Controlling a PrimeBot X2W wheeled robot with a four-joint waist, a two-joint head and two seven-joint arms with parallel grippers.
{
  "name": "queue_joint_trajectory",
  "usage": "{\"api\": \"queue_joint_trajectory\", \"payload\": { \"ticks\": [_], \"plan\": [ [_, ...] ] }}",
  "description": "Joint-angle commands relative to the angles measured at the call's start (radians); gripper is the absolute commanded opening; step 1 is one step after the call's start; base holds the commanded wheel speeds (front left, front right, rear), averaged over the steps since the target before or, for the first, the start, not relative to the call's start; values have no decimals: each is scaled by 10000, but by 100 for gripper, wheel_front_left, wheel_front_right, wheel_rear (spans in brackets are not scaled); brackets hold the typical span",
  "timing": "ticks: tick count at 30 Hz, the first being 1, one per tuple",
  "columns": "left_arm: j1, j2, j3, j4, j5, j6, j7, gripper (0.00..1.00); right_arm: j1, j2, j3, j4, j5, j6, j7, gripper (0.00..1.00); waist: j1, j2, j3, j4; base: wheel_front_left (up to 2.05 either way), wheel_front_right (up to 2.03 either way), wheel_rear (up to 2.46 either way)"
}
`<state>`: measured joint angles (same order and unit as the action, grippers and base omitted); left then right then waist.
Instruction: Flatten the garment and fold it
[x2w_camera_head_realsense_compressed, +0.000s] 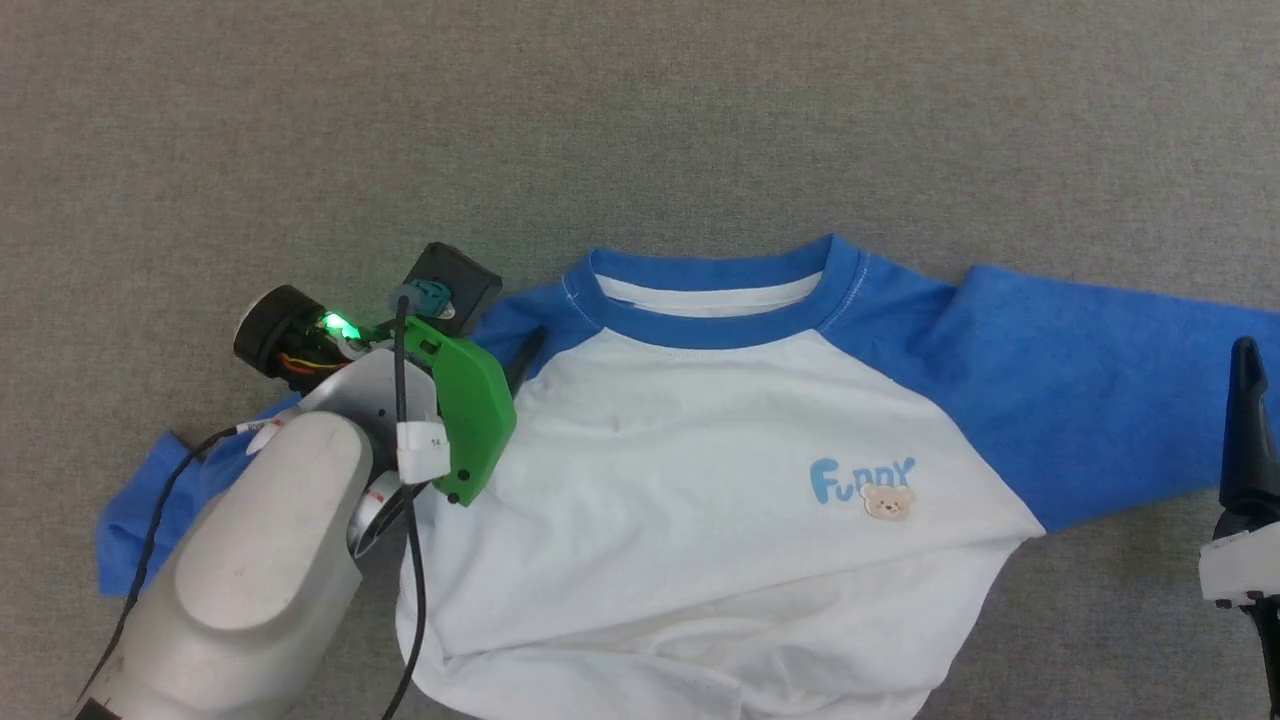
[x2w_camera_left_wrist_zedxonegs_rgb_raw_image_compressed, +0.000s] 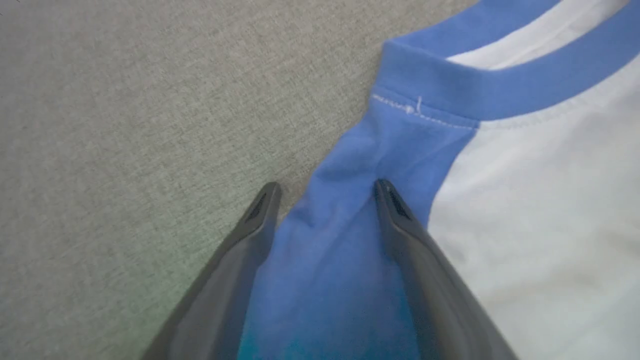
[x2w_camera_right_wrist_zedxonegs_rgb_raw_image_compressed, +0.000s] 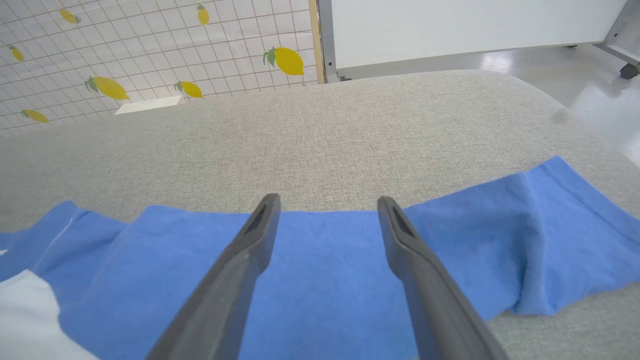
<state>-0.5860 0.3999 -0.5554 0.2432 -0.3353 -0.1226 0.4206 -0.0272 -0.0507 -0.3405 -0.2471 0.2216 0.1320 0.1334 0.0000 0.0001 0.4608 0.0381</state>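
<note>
Under the spread left end effector (x2w_camera_left_wrist_zedxonegs_rgb_raw_image_compressed: 327, 187) lies the blue shoulder (x2w_camera_left_wrist_zedxonegs_rgb_raw_image_compressed: 345, 165) of the shirt (x2w_camera_head_realsense_compressed: 700, 450), front-up on the grey table (x2w_camera_head_realsense_compressed: 300, 120); right end effector (x2w_camera_right_wrist_zedxonegs_rgb_raw_image_compressed: 327, 200), also spread, over the sleeve (x2w_camera_right_wrist_zedxonegs_rgb_raw_image_compressed: 325, 265); probably best to pinch low and draw outward evenly.

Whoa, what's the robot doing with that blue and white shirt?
The robot is working on getting the shirt flat on a grey cloth surface so it can fold it. Its left gripper is open, low over the blue shoulder by the neck. Its right gripper is open above the long sleeve. Neither is holding any cloth. The other sleeve, on the robot's left, is crumpled.
</note>
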Motion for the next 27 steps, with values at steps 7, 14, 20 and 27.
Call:
{"api": "queue_joint_trajectory", "payload": {
  "ticks": [7,14,20,27],
  "plan": [
    [943,24,231,381,-492,439,-713,0,-148,5,117,-36,-155,-13,94,100,0,-1,-592,196,0,0,0],
    [2351,219,915,-1395,-803,1407,-1558,0,-539,-259,986,-543,-462,-13,925,100,0,-1,-1262,471,0,0,0],
    [2929,346,908,-2407,-817,1705,-1472,0,-1898,-2256,2830,-470,537,-13,3435,100,0,-1,-1203,731,0,0,0],
    [2410,-25,441,-2655,-656,1545,-1357,0,-4050,-5270,5844,5,2340,-13,6737,100,0,-1,-638,1198,0,0,0]
  ]
}}
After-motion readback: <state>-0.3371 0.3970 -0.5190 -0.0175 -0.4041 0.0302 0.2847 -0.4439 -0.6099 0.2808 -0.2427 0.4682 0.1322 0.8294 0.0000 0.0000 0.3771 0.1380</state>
